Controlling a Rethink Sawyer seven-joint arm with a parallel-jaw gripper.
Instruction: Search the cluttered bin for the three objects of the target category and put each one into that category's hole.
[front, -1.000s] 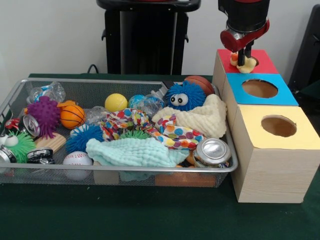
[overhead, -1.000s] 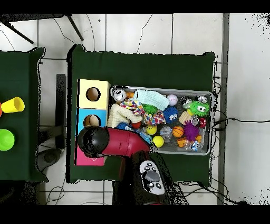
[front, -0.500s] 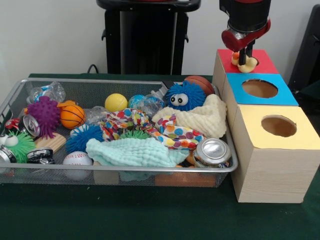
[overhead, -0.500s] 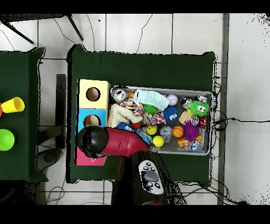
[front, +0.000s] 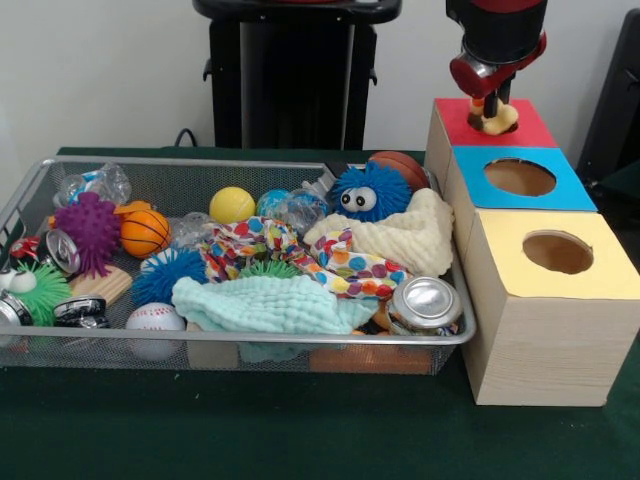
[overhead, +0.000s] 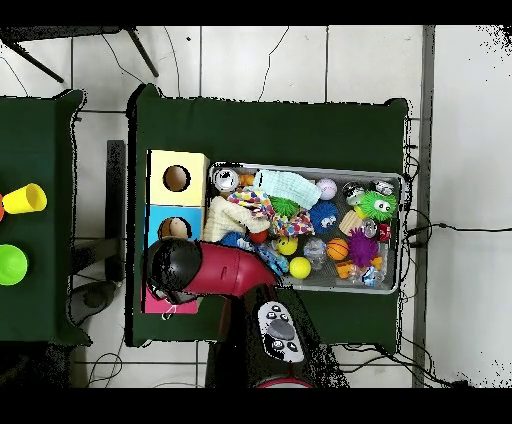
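My gripper (front: 490, 108) hangs over the red panel (front: 532, 127) of the far wooden box, shut on a small tan and orange soft toy animal (front: 498, 119). The toy hangs just above the panel and hides the red-ringed hole. The silver wire-mesh bin (front: 190, 178) lies to the left, full of toys and cloths. No other soft toy animal shows clearly in it. In the overhead view the arm (overhead: 215, 270) covers the gripper and most of the red panel (overhead: 158, 302); the bin (overhead: 392, 232) lies to the right of the boxes.
The blue-ringed hole (front: 519, 177) and the yellow-ringed hole (front: 557, 252) are in front of the red one. The bin holds an orange toy basketball (front: 145, 232), a blue fuzzy ball with googly eyes (front: 368, 192), a yellow ball (front: 232, 205), a can (front: 425, 302), a mint cloth (front: 265, 303) and a cream cloth (front: 405, 237).
My gripper has shifted a little with the toy over the red panel; the toy has come over the hole. Nothing in the bin has moved.
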